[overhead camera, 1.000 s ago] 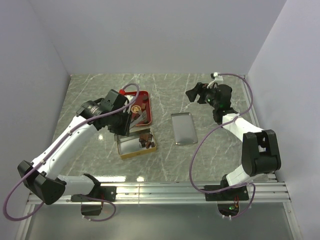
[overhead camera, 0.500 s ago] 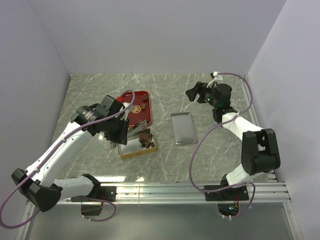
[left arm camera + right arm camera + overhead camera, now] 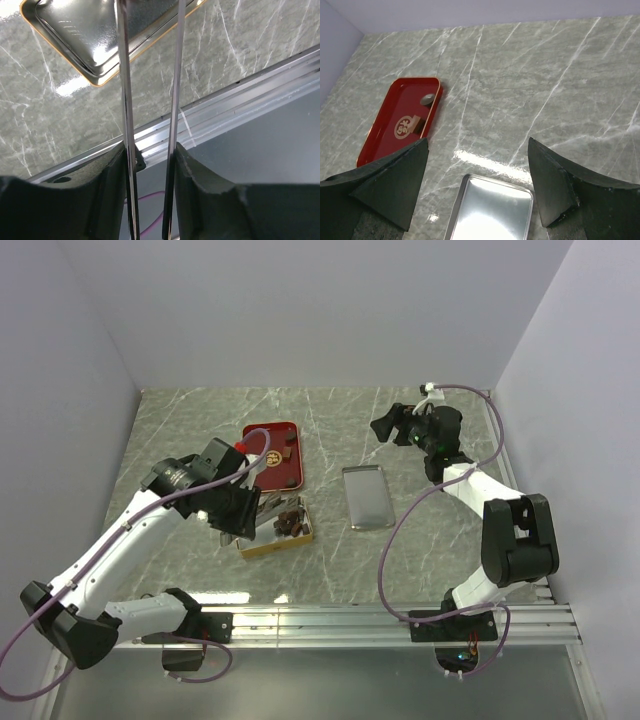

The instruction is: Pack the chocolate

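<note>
Two arms out: left reaching inward, right folded high.
The left arm (image 3: 130,530) stretches diagonally forward with its wrist tipped down. The left pincer (image 3: 262,508) holds tongs with two long thin blades (image 3: 125,100) running parallel with a narrow gap, their tips out of the wrist view. The right arm (image 3: 480,495) bends at the elbow, and the right pincer (image 3: 388,426) faces left, jaws spread wide and empty.

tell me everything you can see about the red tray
The tray is a glossy red rectangle with rounded corners and a low raised rim; it looks like lacquered metal or plastic. A round gold emblem marks its floor. It lies flat on the table, behind the tin. Three chocolates are in it, one of them blocky and one round.
</note>
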Robot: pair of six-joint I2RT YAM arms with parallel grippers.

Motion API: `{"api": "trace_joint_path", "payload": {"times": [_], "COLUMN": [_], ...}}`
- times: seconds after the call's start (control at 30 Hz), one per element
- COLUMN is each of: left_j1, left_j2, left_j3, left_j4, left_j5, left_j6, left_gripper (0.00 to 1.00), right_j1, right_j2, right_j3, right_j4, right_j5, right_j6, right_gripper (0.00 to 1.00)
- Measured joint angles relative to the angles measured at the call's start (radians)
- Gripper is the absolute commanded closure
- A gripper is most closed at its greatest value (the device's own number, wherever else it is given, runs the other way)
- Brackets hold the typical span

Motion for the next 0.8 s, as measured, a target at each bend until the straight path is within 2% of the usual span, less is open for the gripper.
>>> {"api": "trace_joint_path", "payload": {"times": [0.1, 0.2, 0.4, 0.63, 0.8], "left_j1": [-0.004, -0.007, -0.007, -0.007, -0.007], "left_j2": [0.000, 0.001, 0.006, 0.012, 0.059], "left_j3": [0.000, 0.000, 0.008, 0.008, -0.022], "left_j4": [0.000, 0.000, 0.011, 0.101, 0.238], "left_j5": [0.000, -0.007, -0.066, -0.213, -0.347], "left_j6": [0.000, -0.005, -0.018, -0.065, -0.084], "left_gripper": [0.57, 0.62, 0.62, 0.61, 0.62], "right_j1": [0.000, 0.000, 0.000, 0.000, -0.003], "right_j2": [0.000, 0.002, 0.019, 0.021, 0.022], "right_j3": [0.000, 0.000, 0.004, 0.004, 0.005], "right_j4": [-0.002, -0.002, -0.005, -0.005, -0.005], "right_j5": [0.000, -0.001, -0.004, -0.007, -0.009], "right_j6": [0.000, 0.000, 0.000, 0.000, 0.000], "right_gripper": [0.13, 0.13, 0.13, 0.13, 0.13]}}
